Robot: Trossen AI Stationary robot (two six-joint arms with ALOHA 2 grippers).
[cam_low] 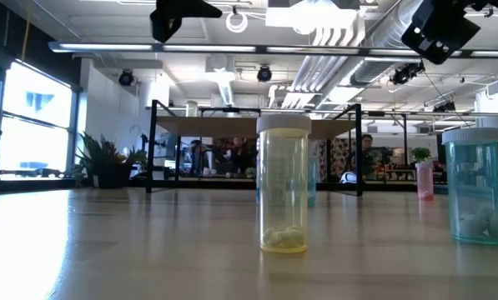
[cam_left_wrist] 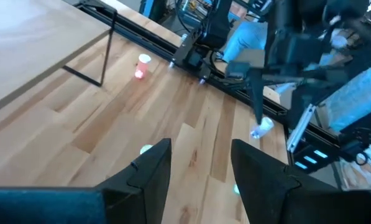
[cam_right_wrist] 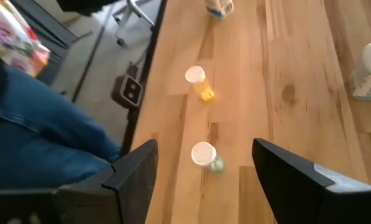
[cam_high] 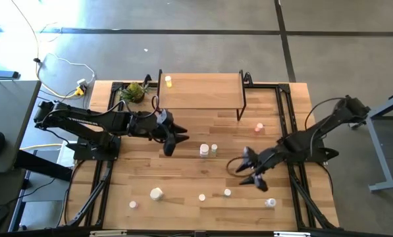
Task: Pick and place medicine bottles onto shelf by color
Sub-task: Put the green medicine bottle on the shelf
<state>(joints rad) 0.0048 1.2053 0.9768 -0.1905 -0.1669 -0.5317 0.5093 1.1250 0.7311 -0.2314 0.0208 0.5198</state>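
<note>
The low light-wood shelf on thin dark legs (cam_high: pixel 203 90) has lots of bare room on top; only one small yellow bottle (cam_high: pixel 168 81) stands near its left end. On the wooden worktop (cam_high: pixel 183 171), two small bottles, one white-capped (cam_high: pixel 204 151) and one greenish (cam_high: pixel 214 149), stand side by side between the two arms. Bare wood lies around them. More tiny bottles dot the front.

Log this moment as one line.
left gripper: open, empty, near shelf | right gripper: open, empty | yellow bottle: on shelf
</note>
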